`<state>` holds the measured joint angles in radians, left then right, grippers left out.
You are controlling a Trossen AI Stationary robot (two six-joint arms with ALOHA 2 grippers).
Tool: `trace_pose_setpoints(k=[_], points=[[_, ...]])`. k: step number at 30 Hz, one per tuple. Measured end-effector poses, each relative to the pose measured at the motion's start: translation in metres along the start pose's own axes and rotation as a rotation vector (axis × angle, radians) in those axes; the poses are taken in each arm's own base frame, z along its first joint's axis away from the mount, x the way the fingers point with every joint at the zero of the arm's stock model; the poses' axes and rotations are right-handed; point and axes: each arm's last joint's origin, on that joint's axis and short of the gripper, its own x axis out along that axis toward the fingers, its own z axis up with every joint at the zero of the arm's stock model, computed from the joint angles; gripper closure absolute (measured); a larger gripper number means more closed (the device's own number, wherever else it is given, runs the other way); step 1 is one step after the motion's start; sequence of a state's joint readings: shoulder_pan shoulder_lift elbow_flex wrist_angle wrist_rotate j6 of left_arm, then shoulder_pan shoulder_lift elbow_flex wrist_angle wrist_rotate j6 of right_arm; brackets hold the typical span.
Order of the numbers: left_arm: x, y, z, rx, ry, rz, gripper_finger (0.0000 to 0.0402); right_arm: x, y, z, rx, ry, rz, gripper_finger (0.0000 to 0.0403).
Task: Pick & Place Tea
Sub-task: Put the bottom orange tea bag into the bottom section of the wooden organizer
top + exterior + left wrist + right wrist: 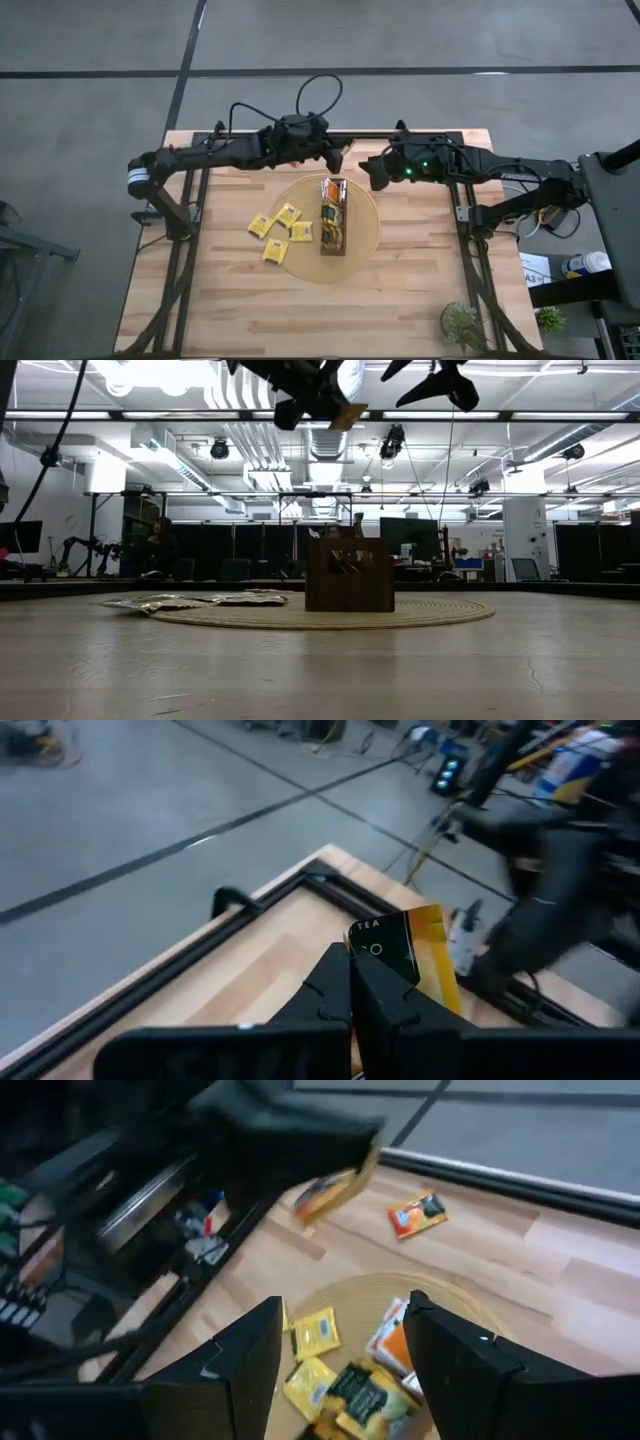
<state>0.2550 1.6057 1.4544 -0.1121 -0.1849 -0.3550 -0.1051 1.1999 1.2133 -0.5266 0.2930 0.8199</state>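
My left gripper (343, 158) is high above the table's far side, past the far end of the long dark-brown tray (333, 216), and is shut on a dark green and yellow tea sachet (402, 952). The tray stands on the round tan disc (365, 240) with sachets inside it. Several yellow sachets (281, 232) lie flat on the disc's left edge and on the table beside it. An orange sachet (417, 1214) lies on the bare wood. My right gripper (345, 1370) is open and hovers beside the left one, over the disc's far right rim. My left gripper pinches the sachet between its two fingertips (352, 982) by its lower edge (392, 982). The rest of the sachet sticks out beyond the fingertips. It is lifted clear and tilted, high above the table in the low view (346, 415).
Black frame rails (195, 215) run along the table's left, right and far sides. A small green plant (462, 322) stands at the near right corner. Bare wood lies open near of the disc (320, 310).
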Motion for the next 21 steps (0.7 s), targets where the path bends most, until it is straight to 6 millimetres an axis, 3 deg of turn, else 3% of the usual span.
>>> trace_pose_setpoints(k=[21], points=[[-0.005,-0.025,-0.004,0.044,-0.036,-0.083,0.0401,0.004,0.005,0.005,0.088,-0.078,0.013,0.0197]])
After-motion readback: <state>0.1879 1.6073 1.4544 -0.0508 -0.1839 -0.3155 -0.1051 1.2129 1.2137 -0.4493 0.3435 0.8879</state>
